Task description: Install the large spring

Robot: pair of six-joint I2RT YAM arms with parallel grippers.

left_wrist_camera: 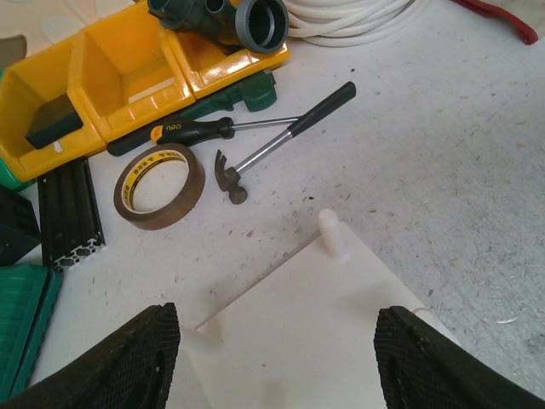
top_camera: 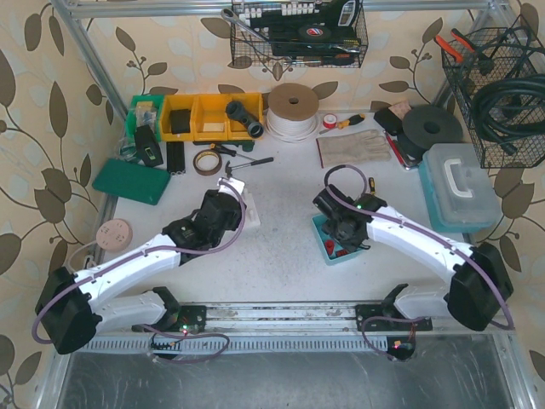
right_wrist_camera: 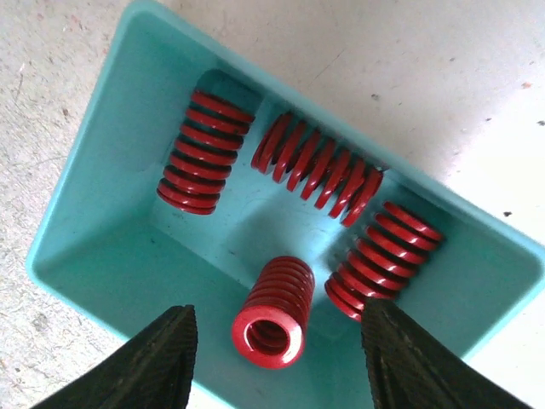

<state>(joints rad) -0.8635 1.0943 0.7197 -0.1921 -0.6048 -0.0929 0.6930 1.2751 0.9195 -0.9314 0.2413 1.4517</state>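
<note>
A teal tray (right_wrist_camera: 102, 256) holds several red springs. The longest spring (right_wrist_camera: 319, 168) lies along the tray's far wall. A shorter one (right_wrist_camera: 271, 324) stands on end between my right fingers. My right gripper (right_wrist_camera: 277, 366) is open and empty just above the tray; it also shows in the top view (top_camera: 341, 228). A white plate (left_wrist_camera: 315, 324) with an upright white peg (left_wrist_camera: 332, 233) lies under my left gripper (left_wrist_camera: 277, 358), which is open and empty with its jaws wide on either side of the plate. In the top view the left gripper (top_camera: 223, 204) is over the plate (top_camera: 252, 209).
Beyond the plate lie a small hammer (left_wrist_camera: 272, 149), a screwdriver (left_wrist_camera: 196, 129), a brown tape roll (left_wrist_camera: 159, 185), black extrusions (left_wrist_camera: 68, 213) and yellow bins (left_wrist_camera: 102, 85). A green case (top_camera: 132, 181) lies at the left. A clear box (top_camera: 460, 187) stands at the right, with gloves (top_camera: 353, 147) behind.
</note>
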